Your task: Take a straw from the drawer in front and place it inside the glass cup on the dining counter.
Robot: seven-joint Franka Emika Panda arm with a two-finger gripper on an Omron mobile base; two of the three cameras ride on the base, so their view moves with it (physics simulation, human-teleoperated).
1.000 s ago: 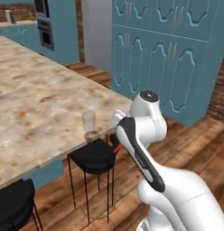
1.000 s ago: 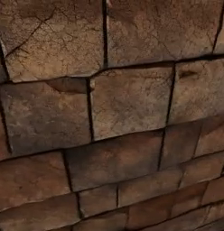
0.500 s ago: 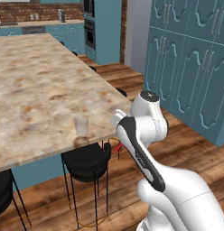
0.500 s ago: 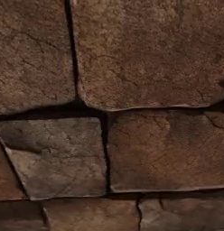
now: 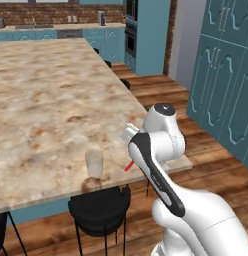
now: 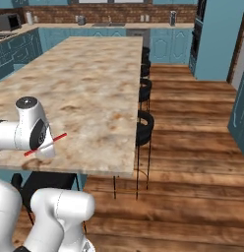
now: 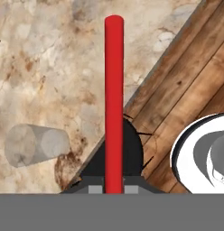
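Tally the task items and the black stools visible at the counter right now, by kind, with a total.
Red straw: 1
Clear glass cup: 1
Marble dining counter: 1
Black stools: 5 along the counter's side in the right base view, the farthest ones hard to separate
Total: 8

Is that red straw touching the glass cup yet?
Apart. In the hand view the straw, held in the tool, runs past the glass cup with bare dining counter showing between them.
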